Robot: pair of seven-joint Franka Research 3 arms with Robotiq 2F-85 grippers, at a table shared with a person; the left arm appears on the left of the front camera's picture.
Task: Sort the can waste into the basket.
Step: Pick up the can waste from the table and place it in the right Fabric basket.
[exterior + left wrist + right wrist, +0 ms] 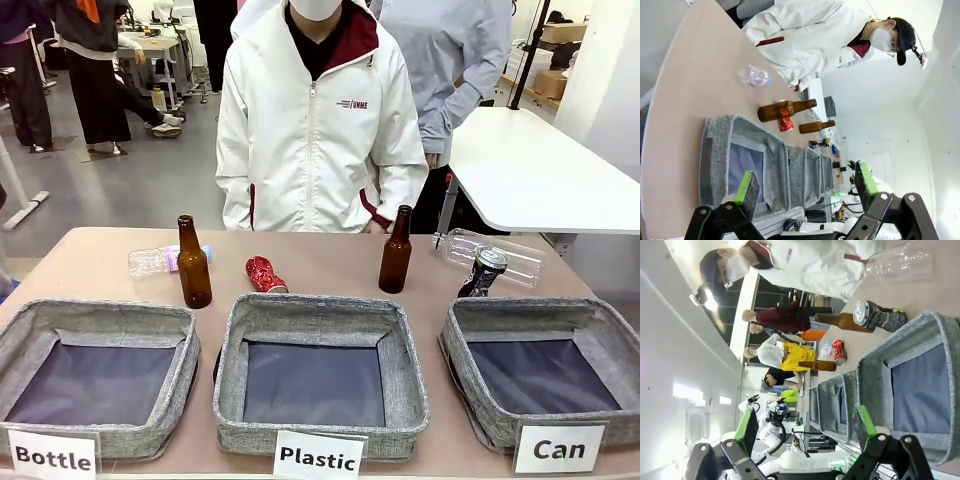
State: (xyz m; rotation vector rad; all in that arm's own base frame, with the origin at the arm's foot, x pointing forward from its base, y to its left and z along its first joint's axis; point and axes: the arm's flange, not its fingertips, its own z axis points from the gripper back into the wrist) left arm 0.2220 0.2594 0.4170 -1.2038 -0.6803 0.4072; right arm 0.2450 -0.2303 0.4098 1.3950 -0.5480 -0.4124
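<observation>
Gaping: left end effector [806,180] (right end effector [806,422] too).

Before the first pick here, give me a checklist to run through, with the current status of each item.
1. Right claw ready: ok, jaws spread, nothing between them.
2. Left claw ready: ok, jaws spread, nothing held.
3. Can basket free to receive: ok, nothing lies in it.
4. Dark can reachable: ok, it stands just behind the Can basket's far rim.
5. Gap around the dark can: cannot tell whether the clear plastic bottle lying behind it touches it.
6. Red can reachable: ok, it lies crushed behind the Plastic basket, between the left brown bottle and the right brown bottle.
</observation>
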